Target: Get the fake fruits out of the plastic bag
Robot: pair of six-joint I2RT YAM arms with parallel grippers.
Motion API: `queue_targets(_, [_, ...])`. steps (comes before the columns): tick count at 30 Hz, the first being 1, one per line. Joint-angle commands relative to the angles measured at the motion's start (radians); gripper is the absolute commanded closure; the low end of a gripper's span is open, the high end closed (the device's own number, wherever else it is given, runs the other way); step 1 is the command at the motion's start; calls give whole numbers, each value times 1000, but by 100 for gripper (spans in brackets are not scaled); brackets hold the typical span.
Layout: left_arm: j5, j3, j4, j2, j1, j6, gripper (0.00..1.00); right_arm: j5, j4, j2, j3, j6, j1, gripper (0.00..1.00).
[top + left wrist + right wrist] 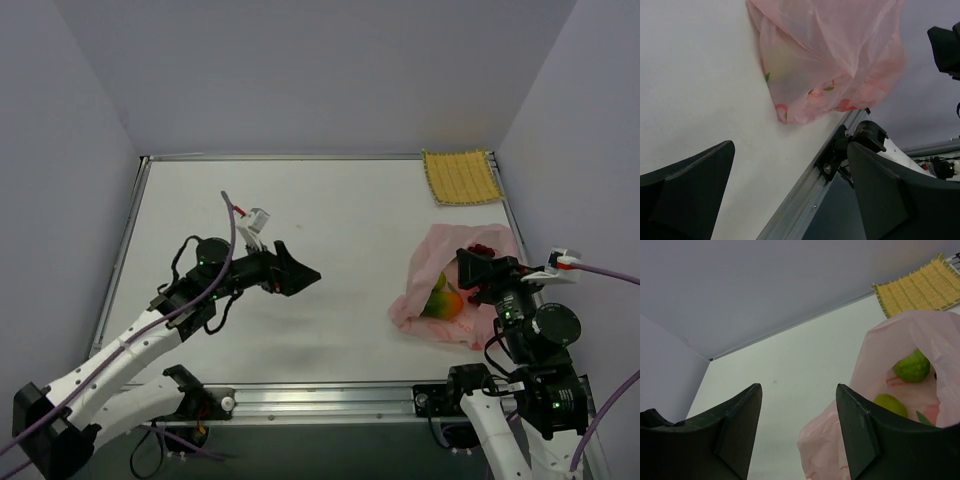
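The pink plastic bag (434, 246) lies at the right of the table, its mouth open toward the right arm. An orange-green mango (447, 302) shows inside it. My right gripper (466, 268) is open and empty, hovering over the bag's opening. In the right wrist view the gripper (799, 390) sits partly in front of the bag (880, 347), where two green round fruits (911, 366) (890, 404) lie. My left gripper (303, 272) is open and empty over the table's middle, well left of the bag. In the left wrist view the gripper (790, 147) faces the bag (830, 55).
A small yellow woven mat (462, 177) lies at the back right corner; it also shows in the right wrist view (920, 290). Grey walls enclose the table on three sides. The metal front rail (805, 195) runs along the near edge.
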Motion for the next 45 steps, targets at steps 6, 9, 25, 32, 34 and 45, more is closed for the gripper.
queue_targets(6, [-201,122,224,240,-322,86,6,-27,-72,21,37,-36,-6,65])
queue_targets(9, [-220,194,228,342,-376,133,6,-39,-75,42,59,-40,-7,80])
queue_targets(25, [-83,524,210,756,-499,342,6,-119,-83,102,94,-60,-18,43])
queue_targets(32, [-245,771,74,985,-499,462,6,-60,-98,99,54,-56,-20,40])
queue_targets(34, [-284,819,60,1033,-497,488,6,-56,-102,92,4,-40,-21,45])
queue_targets(45, [-684,614,270,960,-470,442,98,26,-91,104,-124,38,-21,77])
